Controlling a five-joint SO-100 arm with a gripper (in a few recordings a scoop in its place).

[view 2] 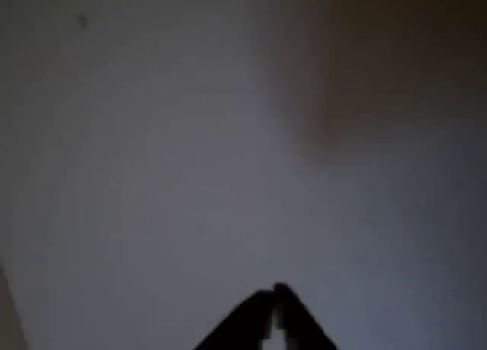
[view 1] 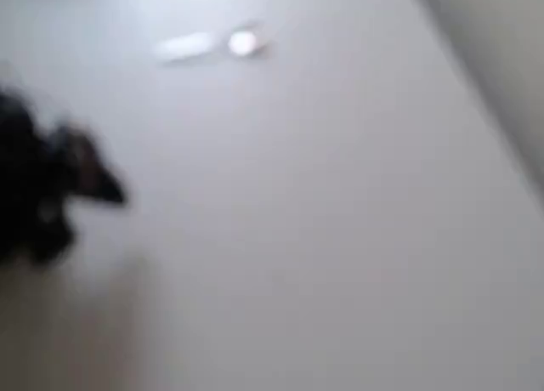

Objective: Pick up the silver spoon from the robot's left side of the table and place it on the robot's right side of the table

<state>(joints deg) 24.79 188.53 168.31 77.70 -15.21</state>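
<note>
The silver spoon (view 1: 212, 44) lies flat on the white table (view 1: 323, 238) near the top of the blurred overhead view, its bright round bowl to the right and its handle pointing left. My black gripper (view 1: 115, 191) is at the left edge of that view, well below and left of the spoon, pointing right. In the wrist view the gripper (view 2: 275, 293) rises from the bottom edge with its two dark fingertips (view 2: 259, 319) meeting at a point, shut with nothing held, over bare tabletop (view 2: 190, 175).
The table's straight edge (view 1: 480, 85) runs diagonally down the upper right of the overhead view. A soft shadow (view 2: 365, 68) darkens the upper right of the wrist view. Wide bare tabletop lies right of and below the gripper.
</note>
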